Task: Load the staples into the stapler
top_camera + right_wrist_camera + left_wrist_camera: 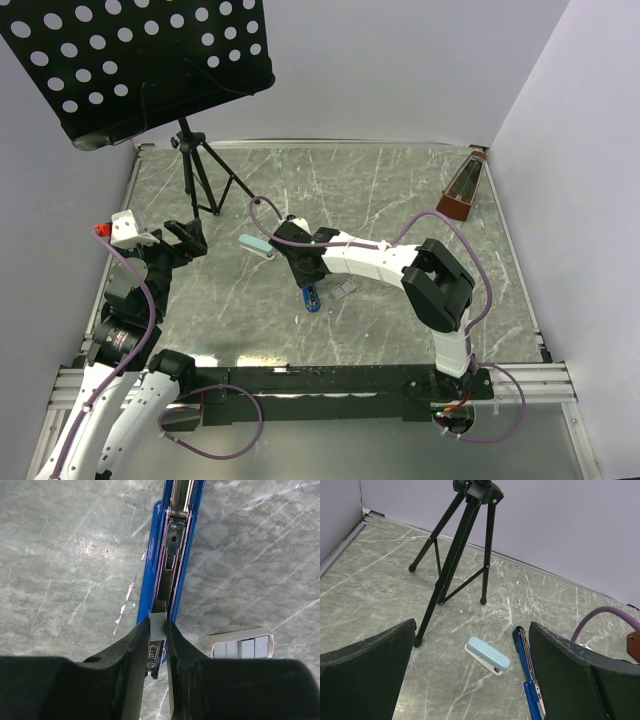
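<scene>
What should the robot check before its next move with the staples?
1. The slim dark blue stapler lies open, channel showing: ok.
2. The small grey metal staple strip is pinched in the right gripper: ok.
3. Strip lined up over the channel: ok.
4. Strip seated fully down: cannot tell.
5. The left gripper is open, apart from the stapler: ok.
6. The small whitish box of staples sits aside: ok.
</scene>
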Available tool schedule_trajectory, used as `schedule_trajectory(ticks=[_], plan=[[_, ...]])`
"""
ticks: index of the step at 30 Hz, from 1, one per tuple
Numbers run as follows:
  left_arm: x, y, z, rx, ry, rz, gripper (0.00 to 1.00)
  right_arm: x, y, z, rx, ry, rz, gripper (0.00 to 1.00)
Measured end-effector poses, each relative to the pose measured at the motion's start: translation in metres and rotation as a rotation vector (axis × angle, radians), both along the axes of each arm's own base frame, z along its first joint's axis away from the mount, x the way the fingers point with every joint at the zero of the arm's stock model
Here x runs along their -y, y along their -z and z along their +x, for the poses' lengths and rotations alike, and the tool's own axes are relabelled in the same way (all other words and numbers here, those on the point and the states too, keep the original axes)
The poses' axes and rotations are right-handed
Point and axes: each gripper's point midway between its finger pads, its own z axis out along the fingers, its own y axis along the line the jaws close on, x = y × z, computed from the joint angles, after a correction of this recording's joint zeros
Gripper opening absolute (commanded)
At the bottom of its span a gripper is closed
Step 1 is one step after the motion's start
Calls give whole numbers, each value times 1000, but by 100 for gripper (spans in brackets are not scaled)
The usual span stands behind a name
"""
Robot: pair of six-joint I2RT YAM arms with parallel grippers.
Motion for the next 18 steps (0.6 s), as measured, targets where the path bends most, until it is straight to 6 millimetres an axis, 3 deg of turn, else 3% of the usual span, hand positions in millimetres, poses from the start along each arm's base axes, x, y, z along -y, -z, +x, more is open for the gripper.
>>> schedule_trajectory(ticks=[18], plan=[[0, 0, 0, 0, 0, 0, 99, -1, 0, 0, 1, 8, 7, 32]])
